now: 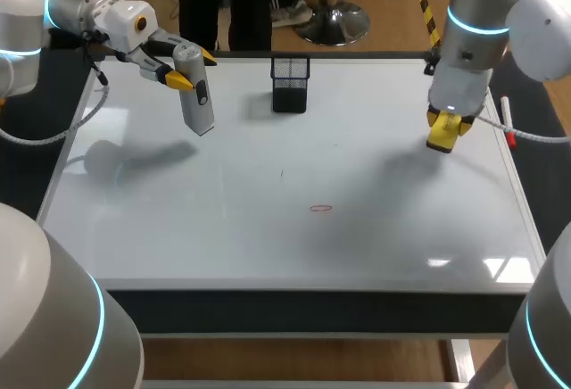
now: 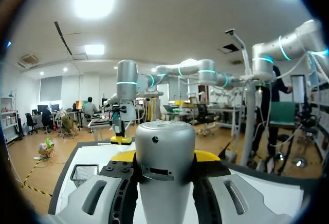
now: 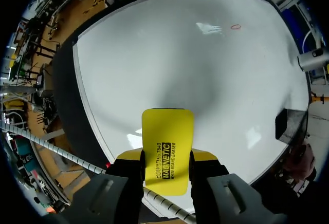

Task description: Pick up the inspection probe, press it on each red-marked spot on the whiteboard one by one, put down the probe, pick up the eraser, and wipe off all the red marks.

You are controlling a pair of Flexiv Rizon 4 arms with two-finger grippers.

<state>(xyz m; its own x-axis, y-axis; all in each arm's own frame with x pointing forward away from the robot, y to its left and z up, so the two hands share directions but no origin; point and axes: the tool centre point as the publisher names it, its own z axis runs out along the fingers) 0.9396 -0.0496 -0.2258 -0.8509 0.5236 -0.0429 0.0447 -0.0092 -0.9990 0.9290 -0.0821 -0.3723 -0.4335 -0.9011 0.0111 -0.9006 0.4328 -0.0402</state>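
Probe [image 1: 198, 99] hangs pinched in left gripper [image 1: 189, 70], left of the basket [image 1: 290, 84]; right gripper [image 3: 167, 157] clamps the eraser [image 3: 167, 131], right of the basket; red mark [image 1: 321, 208] lies robot-side of the basket.

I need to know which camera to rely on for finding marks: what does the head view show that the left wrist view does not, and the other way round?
Only the head view shows the red mark and the bare whiteboard around it. Only the left wrist view shows, close up, the probe gripped from both sides. Both show the left gripper shut on the probe, the black mesh basket, and the right gripper holding the yellow eraser.
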